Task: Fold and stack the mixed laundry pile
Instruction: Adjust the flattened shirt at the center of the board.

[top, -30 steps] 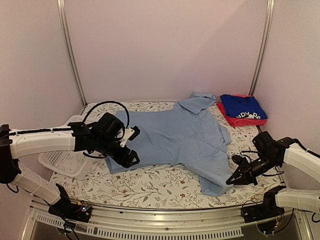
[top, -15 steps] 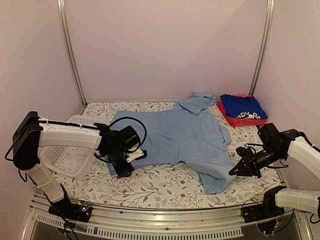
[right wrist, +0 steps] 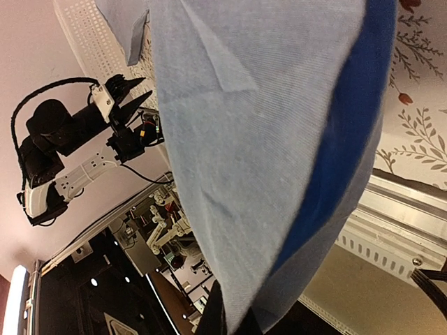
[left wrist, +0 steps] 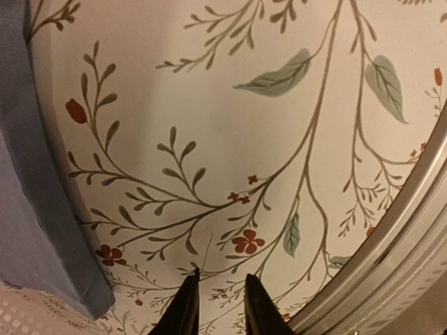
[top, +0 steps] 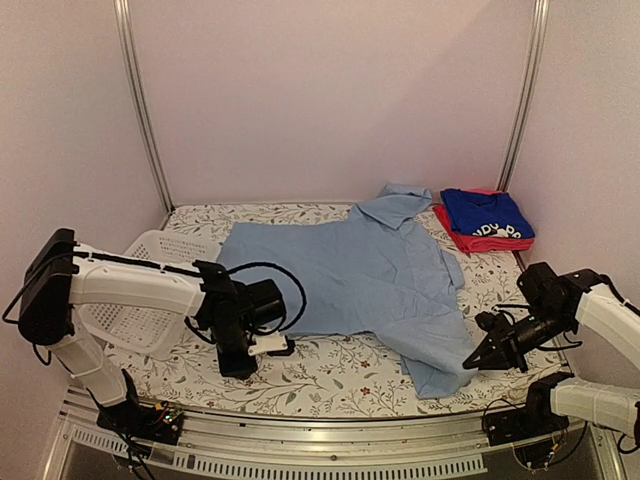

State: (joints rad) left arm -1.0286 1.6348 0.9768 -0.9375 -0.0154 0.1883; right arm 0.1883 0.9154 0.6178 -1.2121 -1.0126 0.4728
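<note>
left end effector: slightly apart, empty; light-blue shirt hem just beside
right end effector: clamped on light-blue shirt corner
royal-blue shirt: on red-pink one, well beyond right end effector

The top external camera sits high behind the arm bases and looks down and forward over the whole floral table cover to the back wall. The left wrist camera faces down, very close to that cover. The right wrist camera, tight against the light-blue shirt, looks across toward the left arm. All three views share the shirt.
</note>
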